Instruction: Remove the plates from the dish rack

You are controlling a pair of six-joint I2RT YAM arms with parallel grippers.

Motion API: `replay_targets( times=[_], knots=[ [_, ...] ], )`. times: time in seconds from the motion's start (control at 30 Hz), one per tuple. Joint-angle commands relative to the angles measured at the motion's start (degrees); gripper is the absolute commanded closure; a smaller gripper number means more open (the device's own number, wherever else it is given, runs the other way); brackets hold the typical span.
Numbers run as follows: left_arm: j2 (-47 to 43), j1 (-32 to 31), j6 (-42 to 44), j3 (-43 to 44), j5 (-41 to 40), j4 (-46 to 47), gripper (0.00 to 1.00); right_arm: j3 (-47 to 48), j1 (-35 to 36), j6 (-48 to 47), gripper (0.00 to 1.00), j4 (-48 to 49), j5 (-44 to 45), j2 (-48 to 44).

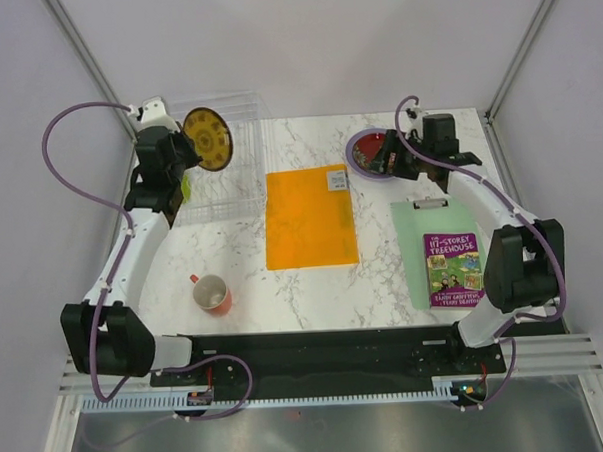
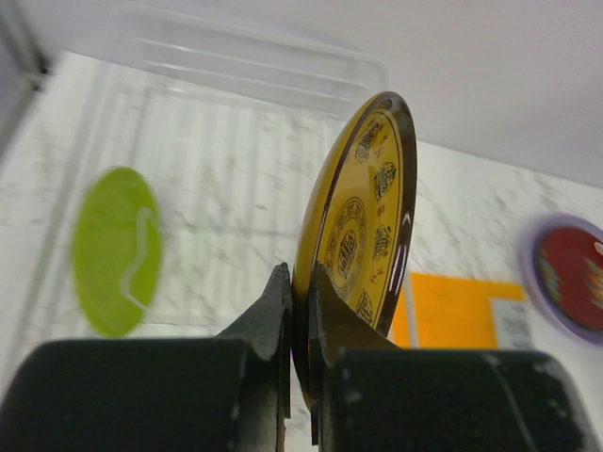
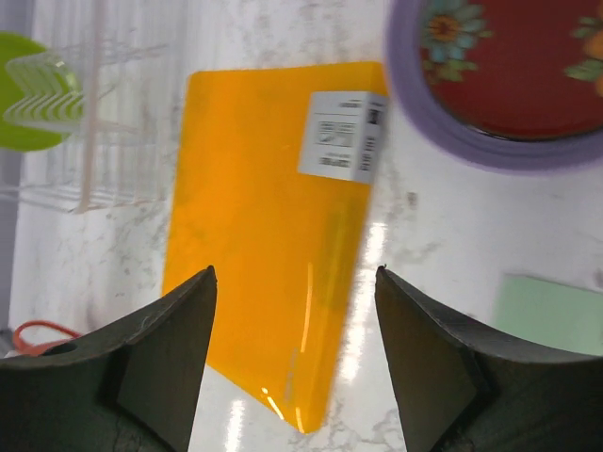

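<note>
- Left gripper point(image 2: 300, 282) is clenched on the yellow plate point(image 2: 363, 217) by its rim, holding it on edge above the dish rack point(image 1: 230, 189), far left.
- I'd swing it right to the lavender plate point(image 3: 410, 89), where the red plate point(image 3: 513, 66) already lies.
- Tilt it flat before letting go; an edge grip could slip.
- Right gripper point(image 3: 294, 273) hangs spread wide and empty by the lavender plate, so keep it out of the way.
- Lime green plate point(image 2: 116, 250) stands in the rack, probably next.
</note>
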Motion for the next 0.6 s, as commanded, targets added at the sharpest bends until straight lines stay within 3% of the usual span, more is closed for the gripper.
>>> replay_targets(
  times=[0.0, 0.13, 0.57],
  knots=[
    [-1.9, -2.8, -12.7, -4.1, 20.4, 0.6, 0.98, 4.7, 8.7, 5.3, 0.24, 6.1, -4.0, -1.8],
    [-1.9, -7.7, -17.0, -6.8, 24.5, 4.0, 0.98, 2.5, 13.4, 11.6, 0.24, 17.7, -5.2, -1.4],
    [-4.8, -12.5, -26.3, -13.1, 30.4, 14.0, 0.98, -0.4, 19.1, 17.6, 0.24, 25.7, -7.4, 2.3]
  ],
)
